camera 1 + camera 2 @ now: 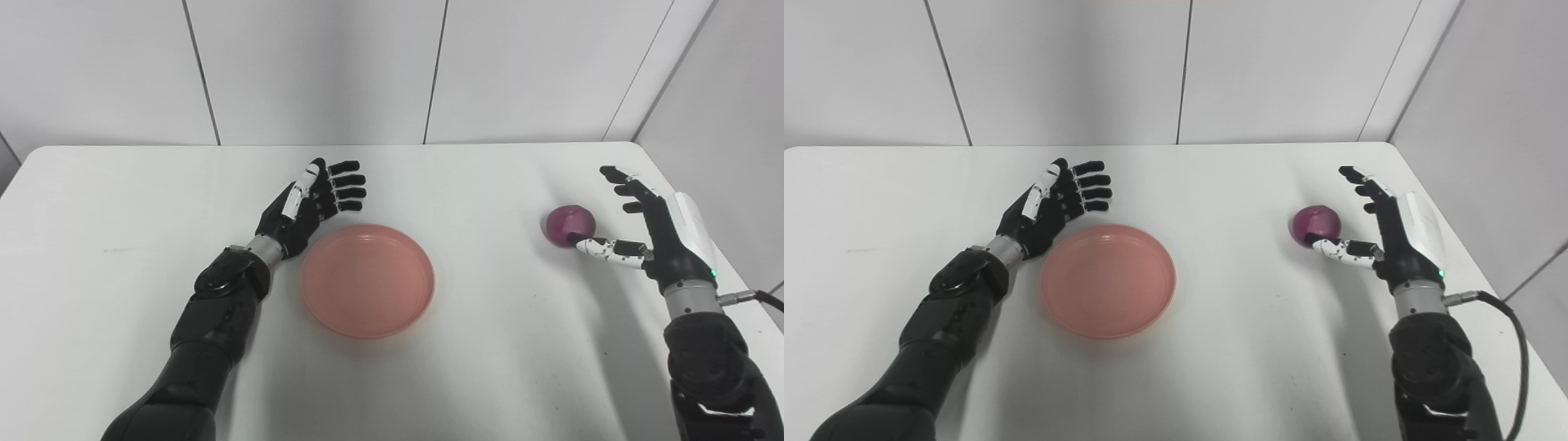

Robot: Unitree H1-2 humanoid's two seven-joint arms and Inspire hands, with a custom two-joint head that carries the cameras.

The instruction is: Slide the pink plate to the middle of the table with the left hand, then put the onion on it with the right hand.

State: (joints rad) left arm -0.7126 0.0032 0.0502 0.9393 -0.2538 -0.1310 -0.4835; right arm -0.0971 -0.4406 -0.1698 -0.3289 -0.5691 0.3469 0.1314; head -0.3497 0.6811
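Apparently pink plate (367, 280) sits mid-table (490, 367); slide judged done. Left hand (309, 208) beside rim, fingers spread, empty. Right hand (1387, 236) splayed beside onion (1315, 225), thumb touching; grasp and placing remain.

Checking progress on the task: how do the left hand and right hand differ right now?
The left hand sits beside the pink plate's far-left rim, touching nothing; the right hand has its thumb against the onion. The left and right fingers spread apart. Both are open and hold nothing.
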